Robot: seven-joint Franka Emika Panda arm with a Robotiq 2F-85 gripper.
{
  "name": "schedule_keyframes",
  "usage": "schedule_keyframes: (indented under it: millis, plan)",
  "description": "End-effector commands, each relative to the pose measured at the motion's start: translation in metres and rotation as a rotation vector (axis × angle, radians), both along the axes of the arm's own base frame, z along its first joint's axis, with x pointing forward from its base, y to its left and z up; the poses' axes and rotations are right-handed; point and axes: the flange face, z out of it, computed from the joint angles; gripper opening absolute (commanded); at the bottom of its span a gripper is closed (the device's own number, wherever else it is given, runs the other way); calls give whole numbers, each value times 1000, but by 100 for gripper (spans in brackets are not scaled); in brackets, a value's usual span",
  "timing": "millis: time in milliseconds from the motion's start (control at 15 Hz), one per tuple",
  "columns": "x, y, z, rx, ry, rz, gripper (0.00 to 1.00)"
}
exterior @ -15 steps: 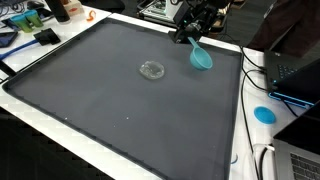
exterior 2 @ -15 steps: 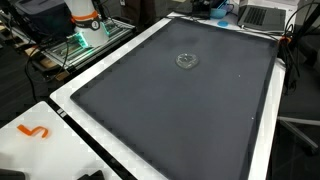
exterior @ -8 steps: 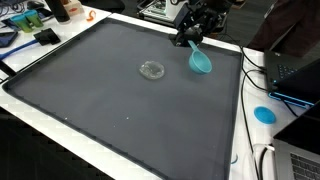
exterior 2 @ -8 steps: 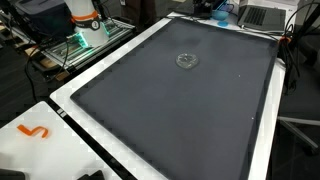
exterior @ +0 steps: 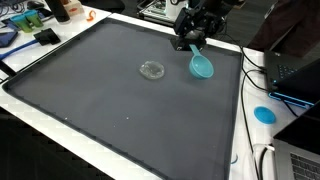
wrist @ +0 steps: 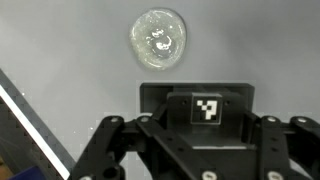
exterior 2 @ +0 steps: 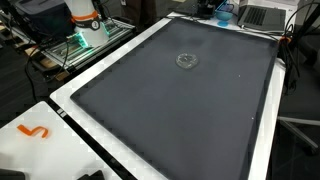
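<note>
Holds the teal spoon by its handle in the gripper, about half open, dangling it just beneath. Risks letting it swivel or slip from the grip, or clipping the clear dish ahead.

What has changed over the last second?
The gripper, holding the teal spoon, has carried it slightly lower in an exterior view, nearer the grey mat. The grip is unchanged. The clear round dish stayed put.
</note>
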Motion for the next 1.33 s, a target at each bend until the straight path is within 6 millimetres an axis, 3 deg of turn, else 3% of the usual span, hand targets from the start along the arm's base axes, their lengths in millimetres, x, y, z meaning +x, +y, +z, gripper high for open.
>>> schedule_keyframes:
  millis: [0, 333, 600, 933, 1267]
  plan:
    - [18, -1, 2, 42, 37, -67, 28]
    - [48, -17, 7, 96, 51, -150, 28]
    - [75, -45, 7, 164, 77, -242, 28]
    - [107, -100, 9, 303, 102, -384, 28]
    - [124, -164, 18, 486, 118, -545, 28]
